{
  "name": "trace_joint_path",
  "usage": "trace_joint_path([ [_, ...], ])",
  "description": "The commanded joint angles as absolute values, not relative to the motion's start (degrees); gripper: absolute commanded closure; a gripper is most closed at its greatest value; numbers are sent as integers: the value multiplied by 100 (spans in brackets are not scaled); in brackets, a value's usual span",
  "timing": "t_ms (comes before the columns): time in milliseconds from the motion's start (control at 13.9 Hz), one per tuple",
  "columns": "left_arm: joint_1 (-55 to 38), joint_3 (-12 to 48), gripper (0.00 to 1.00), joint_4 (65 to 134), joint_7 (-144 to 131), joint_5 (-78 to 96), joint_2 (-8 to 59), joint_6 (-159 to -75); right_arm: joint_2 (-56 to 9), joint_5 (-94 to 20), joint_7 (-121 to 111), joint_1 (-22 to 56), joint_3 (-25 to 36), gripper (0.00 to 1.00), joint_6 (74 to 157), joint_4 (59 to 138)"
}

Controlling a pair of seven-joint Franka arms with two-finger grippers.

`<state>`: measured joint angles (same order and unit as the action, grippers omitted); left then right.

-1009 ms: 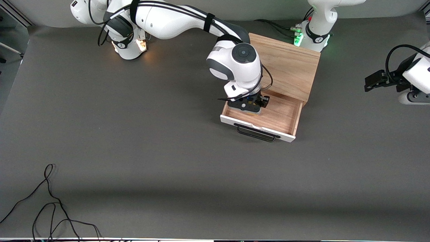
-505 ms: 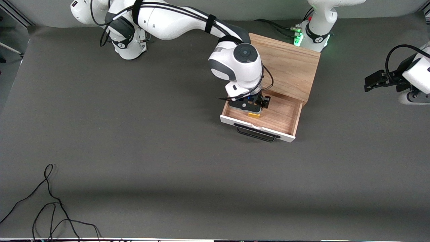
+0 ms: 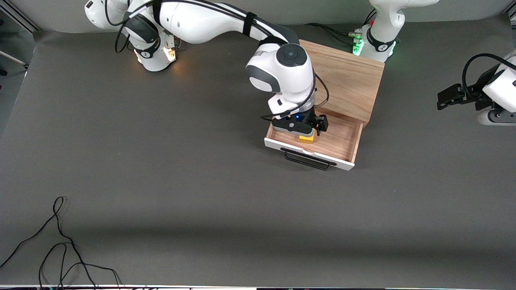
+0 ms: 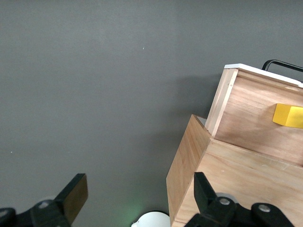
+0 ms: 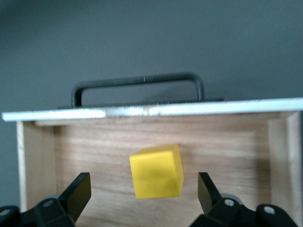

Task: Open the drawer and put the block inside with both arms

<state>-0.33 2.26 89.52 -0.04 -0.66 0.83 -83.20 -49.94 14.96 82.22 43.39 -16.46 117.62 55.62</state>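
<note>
the drawer (image 3: 322, 141) of a light oak box (image 3: 346, 76) stands pulled open on the dark grey table (image 3: 161, 181), its white front panel (image 3: 308, 153) and black bar handle (image 3: 306, 160) facing the front camera. the block (image 3: 306, 138), a small yellow cube, rests on the drawer's wooden floor, toward the right arm's end of it and just inside the front panel. the right gripper (image 3: 304, 131) hangs directly over the block; in the right wrist view its fingers (image 5: 78, 191) stand spread wide on either side of the cube (image 5: 157, 171) without touching it, so the claw is open and holds nothing. the right arm (image 3: 209, 20) reaches in from its base across the table and over the box's top. the left gripper (image 3: 449, 96) waits in the air over bare table at the left arm's end, well apart from the box; the left wrist view shows its fingers (image 4: 73, 196) parted and empty, looking down on the box corner and the open drawer with the yellow cube (image 4: 289, 116) inside. a loose black cable (image 3: 60, 245) lies coiled on the table near the front camera, toward the right arm's end.
</note>
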Motion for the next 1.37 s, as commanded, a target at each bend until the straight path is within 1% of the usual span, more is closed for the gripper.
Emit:
trace_joint_path([
  [0, -79, 202, 0, 9000, 62, -88, 35, -8341, -4659, 1547, 8018, 3948, -1705, 0, 11226, 5625],
  [72, -79, 202, 0, 9000, 53, -88, 35, -8341, -4441, 1390, 7668, 3746, -1757, 0, 10893, 5642],
  [216, -79, 202, 0, 9000, 53, -88, 44, -8350, -4036, 960, 7034, 3342, -1758, 0, 10505, 5669],
  [288, -88, 202, 0, 9009, 53, -88, 44, -8350, -3817, 836, 6822, 3088, -1767, 0, 10355, 5843],
  [577, -88, 202, 0, 9009, 53, -88, 44, -8350, -2605, 677, 6085, 2173, -1767, 0, 10310, 7203],
  [721, -88, 202, 0, 9009, 53, -88, 44, -8341, -1945, 572, 5399, 1751, -1758, 0, 10458, 8152],
  [1009, -88, 202, 0, 9009, 53, -88, 44, -8350, -952, 422, 4240, 995, -1653, 0, 10529, 9226],
  [1082, -88, 202, 0, 9009, 53, -88, 44, -8350, -758, 335, 3932, 845, -1539, 0, 10529, 9394],
  [1298, -88, 202, 0, 9009, 61, -88, 44, -8350, -256, -253, 2904, 844, -627, 0, 10477, 9685],
])
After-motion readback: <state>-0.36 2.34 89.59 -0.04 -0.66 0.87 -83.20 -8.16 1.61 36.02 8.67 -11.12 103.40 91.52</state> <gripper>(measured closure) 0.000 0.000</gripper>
